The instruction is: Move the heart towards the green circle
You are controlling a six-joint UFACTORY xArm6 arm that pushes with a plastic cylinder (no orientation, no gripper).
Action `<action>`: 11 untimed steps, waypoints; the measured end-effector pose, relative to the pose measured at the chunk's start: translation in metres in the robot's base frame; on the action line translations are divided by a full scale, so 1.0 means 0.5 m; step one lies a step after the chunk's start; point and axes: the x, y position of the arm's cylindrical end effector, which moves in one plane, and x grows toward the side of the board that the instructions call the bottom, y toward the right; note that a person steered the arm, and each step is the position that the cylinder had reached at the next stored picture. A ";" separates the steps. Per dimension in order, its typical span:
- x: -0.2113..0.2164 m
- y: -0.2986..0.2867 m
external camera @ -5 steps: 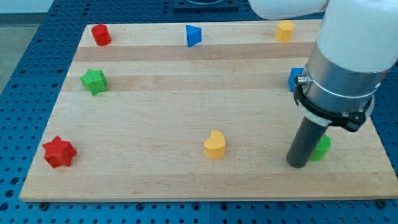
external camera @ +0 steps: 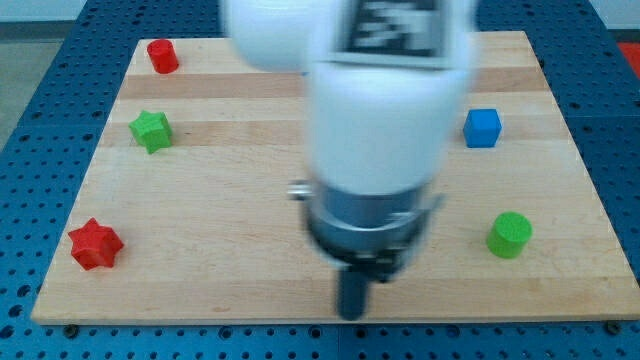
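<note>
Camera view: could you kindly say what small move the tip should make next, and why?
Probably ease my tip toward the view's left. It sits near the board's bottom edge, left of the green circle; the heart is hidden, likely behind the arm, and needs pushing rightward.

the board (external camera: 200, 260) looks like pale planked wood with a smooth, satiny finish. the green cylinder (external camera: 510, 234) to the view's right of the arm looks like matte plastic, same for the blue cube (external camera: 482, 128) and the red star (external camera: 95, 245). arm housing (external camera: 375, 110) is glossy white plastic above a silver-grey metal-looking collar (external camera: 372, 232).
</note>
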 end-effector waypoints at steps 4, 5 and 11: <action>-0.104 0.096; -0.090 0.083; -0.180 0.208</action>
